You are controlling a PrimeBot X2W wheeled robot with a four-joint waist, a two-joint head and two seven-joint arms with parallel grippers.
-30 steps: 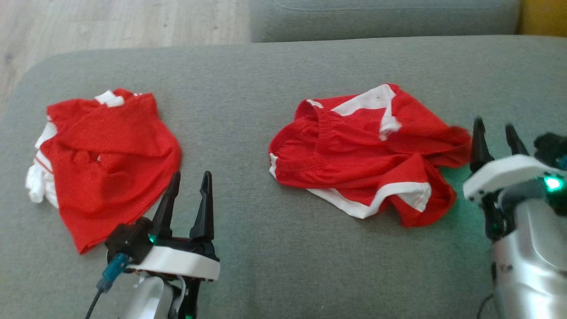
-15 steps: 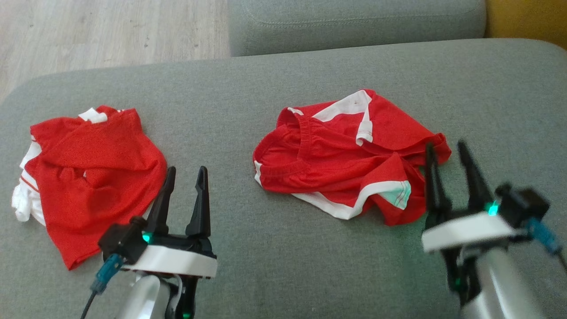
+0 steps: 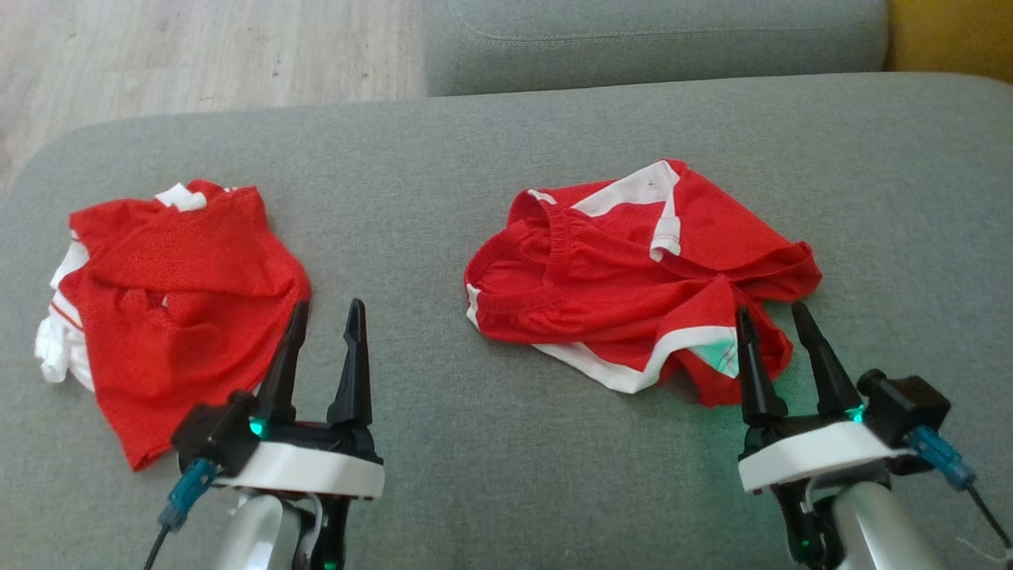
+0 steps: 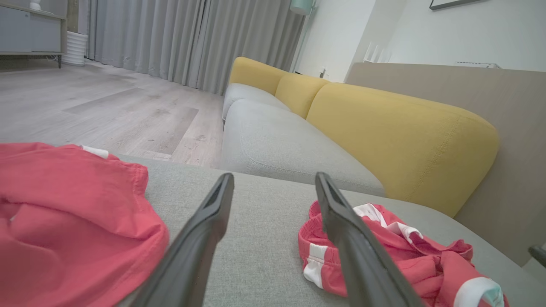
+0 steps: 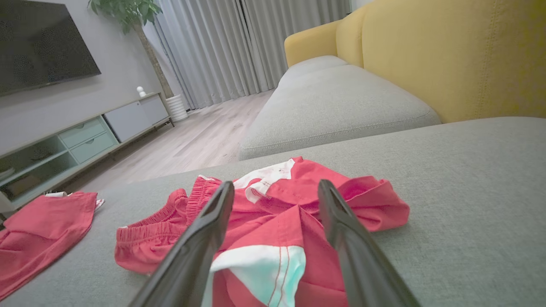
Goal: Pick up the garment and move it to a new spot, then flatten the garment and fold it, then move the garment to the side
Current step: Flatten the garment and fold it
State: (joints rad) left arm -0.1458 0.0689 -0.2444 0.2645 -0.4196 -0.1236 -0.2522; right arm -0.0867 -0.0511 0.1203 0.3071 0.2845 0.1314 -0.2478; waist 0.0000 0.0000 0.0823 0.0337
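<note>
Black fingers sit on white collars, with green lights, blue plugs and silver forearms.

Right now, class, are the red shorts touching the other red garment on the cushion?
Apart. The head view shows a strip of bare grey cushion between the red shorts and the other red garment.
</note>
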